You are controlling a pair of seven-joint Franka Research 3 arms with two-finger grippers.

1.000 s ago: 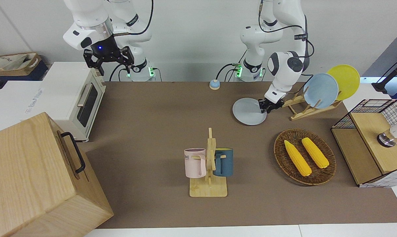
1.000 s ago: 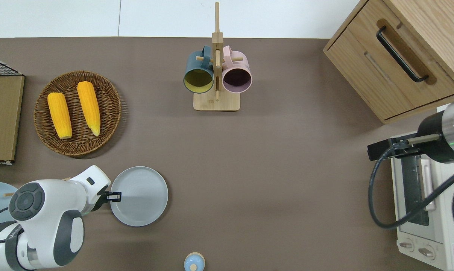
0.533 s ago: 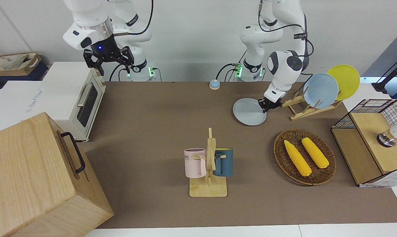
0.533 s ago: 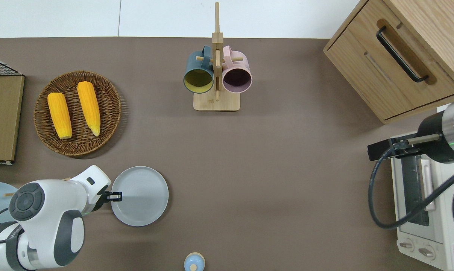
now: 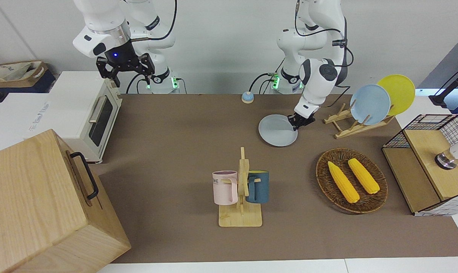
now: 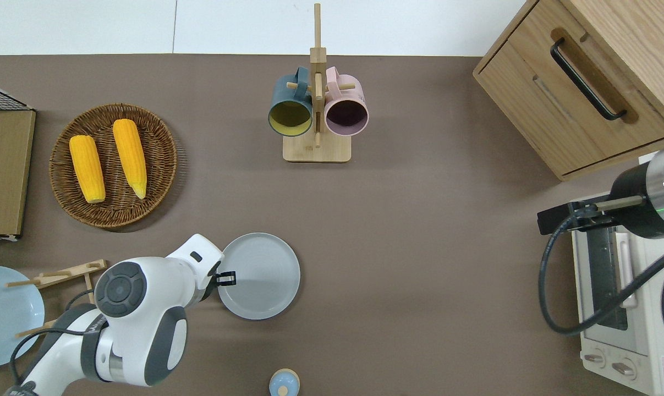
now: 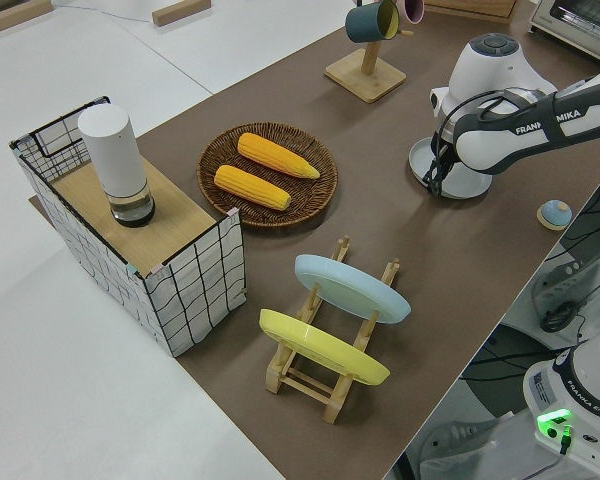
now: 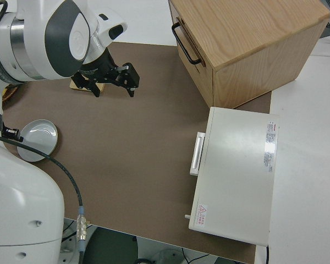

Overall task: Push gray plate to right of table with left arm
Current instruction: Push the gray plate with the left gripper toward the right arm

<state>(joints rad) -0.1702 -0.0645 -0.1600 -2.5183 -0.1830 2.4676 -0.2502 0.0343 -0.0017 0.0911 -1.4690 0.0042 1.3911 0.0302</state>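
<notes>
The gray plate (image 5: 277,130) lies flat on the brown table (image 5: 175,125), a little nearer to the robots than the middle; it also shows in the overhead view (image 6: 260,276) and the right side view (image 8: 38,139). My left gripper (image 5: 298,122) is down at table height, shut on the plate's rim. Its tip touches the plate's rim on the side toward the left arm's end of the table, as the overhead view (image 6: 228,278) shows. The arm hides part of the plate in the left side view (image 7: 468,186). My right gripper (image 5: 125,70) is parked and open.
A mug rack (image 6: 316,148) with a dark blue and a pink mug stands farther from the robots. A wicker basket (image 6: 169,159) holds two corn cobs. A plate rack (image 5: 350,127), a small blue bell (image 6: 284,383), a toaster oven (image 5: 81,110) and a wooden drawer box (image 5: 43,201) stand around.
My left gripper has slid the gray plate along the table toward the right arm's end, mostly in the last half second. The right arm has not moved.
</notes>
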